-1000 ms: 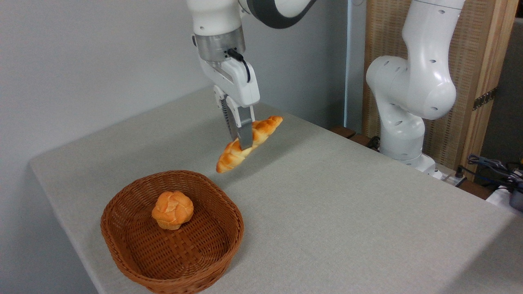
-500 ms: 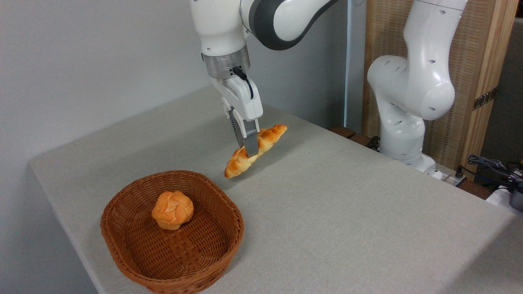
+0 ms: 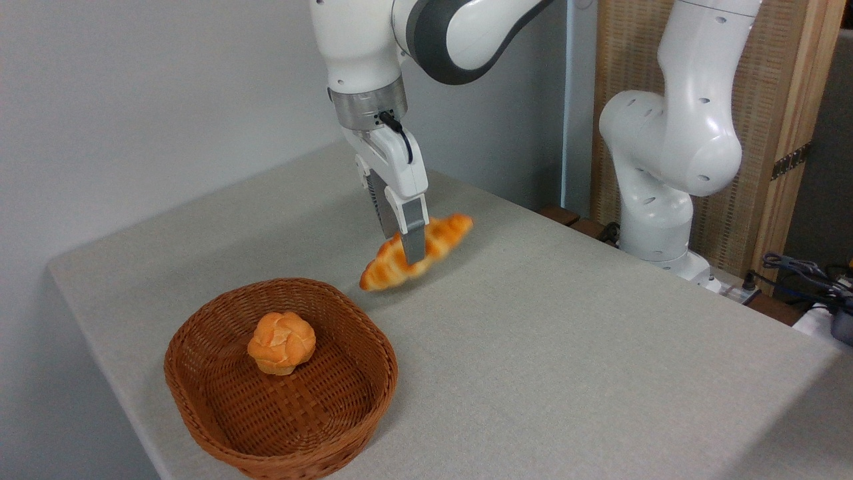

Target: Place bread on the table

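Since half a second ago, the long, braided, golden-orange bread (image 3: 400, 260) has tipped flatter and looks blurry, and its left tip now sits a little more to the left. One second ago it hung higher and more slanted. Now it lies almost level, just above the big, flat, light grey-beige counter (image 3: 566, 347), with its dark shadow right under it. I cannot tell if its low left tip touches the counter.

The white and grey two-finger tool (image 3: 413, 253) points down from the white robot arm (image 3: 373, 60). Its fingers are opening around the middle of the bread. One grey finger (image 3: 414, 237) shows in front of the loaf, and the other is partly hidden behind it.

The brown woven wicker basket (image 3: 220, 413) sits on the counter near the front left edge. It is near the bread but not touching it. The bread is up and to the right of the basket's back rim. A small, round, knotted orange bun (image 3: 281, 343) rests inside the basket, toward the back.

The thick white base of the robot (image 3: 666, 147) stands past the far right edge of the counter, in front of a pale wooden panel (image 3: 786, 133). Some dark cables (image 3: 800, 273) lie at the far right.
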Motion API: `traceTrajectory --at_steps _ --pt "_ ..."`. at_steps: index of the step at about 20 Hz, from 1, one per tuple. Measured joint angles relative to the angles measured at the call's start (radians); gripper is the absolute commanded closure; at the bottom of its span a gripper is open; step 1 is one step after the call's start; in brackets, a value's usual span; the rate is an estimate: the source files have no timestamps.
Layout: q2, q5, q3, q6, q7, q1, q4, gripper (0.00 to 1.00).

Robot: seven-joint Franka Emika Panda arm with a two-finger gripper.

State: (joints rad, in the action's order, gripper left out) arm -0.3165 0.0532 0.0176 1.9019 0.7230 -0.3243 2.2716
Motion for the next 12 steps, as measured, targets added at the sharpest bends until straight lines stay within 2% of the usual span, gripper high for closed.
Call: traceTrajectory --at_steps 8,12 --pt "0.001 0.0 0.0 0.007 0.0 -0.014 -0.005 0.0" --pt "-0.001 0.0 0.026 0.009 0.0 -0.014 -0.094 0.0"
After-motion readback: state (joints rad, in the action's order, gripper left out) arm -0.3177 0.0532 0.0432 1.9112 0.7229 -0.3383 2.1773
